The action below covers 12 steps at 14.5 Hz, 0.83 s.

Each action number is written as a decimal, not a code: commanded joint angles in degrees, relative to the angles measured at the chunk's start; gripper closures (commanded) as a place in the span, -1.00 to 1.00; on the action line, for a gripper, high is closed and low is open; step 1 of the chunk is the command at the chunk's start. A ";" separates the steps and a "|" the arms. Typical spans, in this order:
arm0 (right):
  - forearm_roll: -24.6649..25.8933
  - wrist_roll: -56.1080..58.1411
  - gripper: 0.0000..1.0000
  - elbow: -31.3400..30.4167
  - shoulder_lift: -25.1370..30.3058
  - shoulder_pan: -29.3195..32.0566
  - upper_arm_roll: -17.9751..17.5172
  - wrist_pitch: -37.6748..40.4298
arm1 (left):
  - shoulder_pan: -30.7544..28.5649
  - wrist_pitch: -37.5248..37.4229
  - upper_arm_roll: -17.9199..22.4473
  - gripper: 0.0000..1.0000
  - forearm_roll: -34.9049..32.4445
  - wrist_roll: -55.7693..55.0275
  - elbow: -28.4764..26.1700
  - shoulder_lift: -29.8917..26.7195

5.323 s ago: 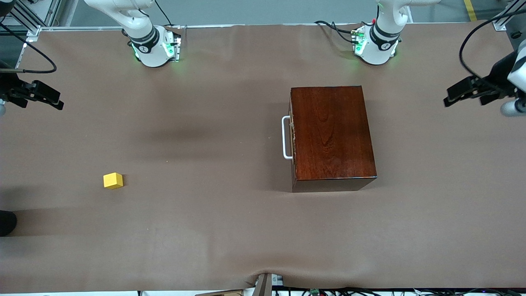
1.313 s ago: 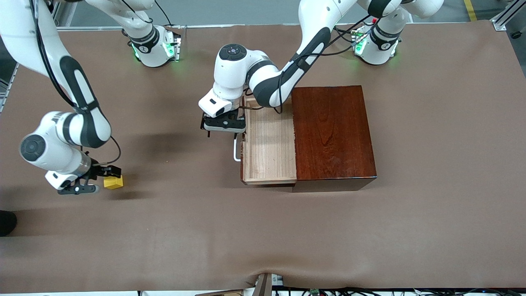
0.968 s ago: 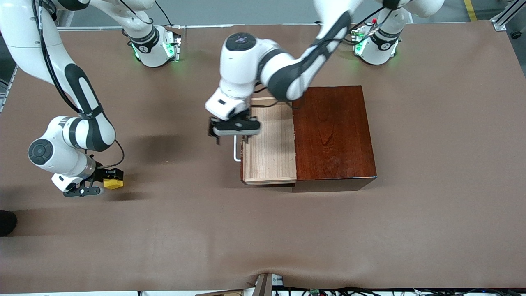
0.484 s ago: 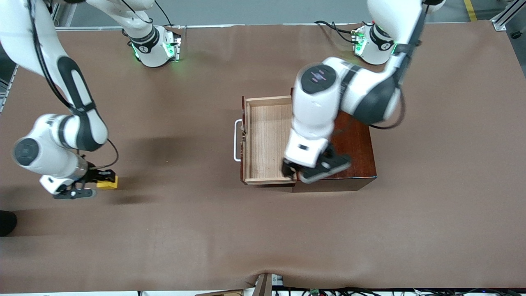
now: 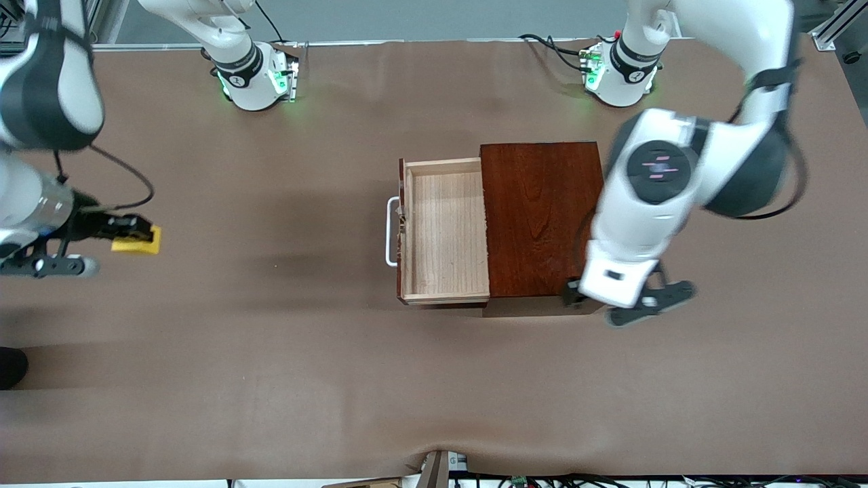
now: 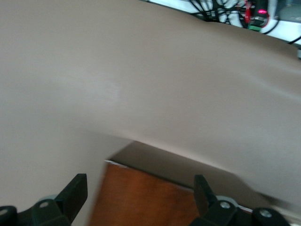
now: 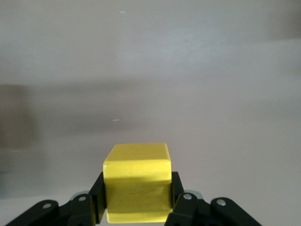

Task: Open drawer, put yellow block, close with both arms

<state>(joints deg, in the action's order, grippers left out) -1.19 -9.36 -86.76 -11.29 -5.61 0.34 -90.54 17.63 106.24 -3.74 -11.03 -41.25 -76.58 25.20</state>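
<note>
Drawer (image 5: 444, 230) open; block (image 5: 137, 240) held aloft.
Right claw (image 5: 129, 234) grips the block over bare desk (image 5: 271, 379) at the right arm's end, at the drawer's 9 o'clock in the front view. Left claw (image 5: 630, 305), fingers (image 6: 75, 190) spread wide, hangs over the box (image 5: 546, 217) corner at 5 o'clock.

The drawer (image 5: 444, 230) now stands pulled out of the wooden box (image 5: 546, 220). The right gripper (image 5: 125, 229) carries the yellow block (image 5: 137, 242) up off the table, while the left gripper (image 5: 627, 301), fingers spread, has swung from the handle (image 5: 390, 231) to over the box's corner.
</note>
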 commanded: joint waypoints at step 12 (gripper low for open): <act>-5.75 -42.76 1.00 12.06 -19.46 -35.43 0.62 -23.62 | -17.63 -15.70 -0.74 -1.00 10.94 32.90 -13.07 -22.90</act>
<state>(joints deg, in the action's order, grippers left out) -6.15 -52.74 -77.76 -27.08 -39.97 0.08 -112.66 -0.03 91.63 -3.67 -0.88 -8.93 -87.63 5.16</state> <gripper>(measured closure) 0.441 0.000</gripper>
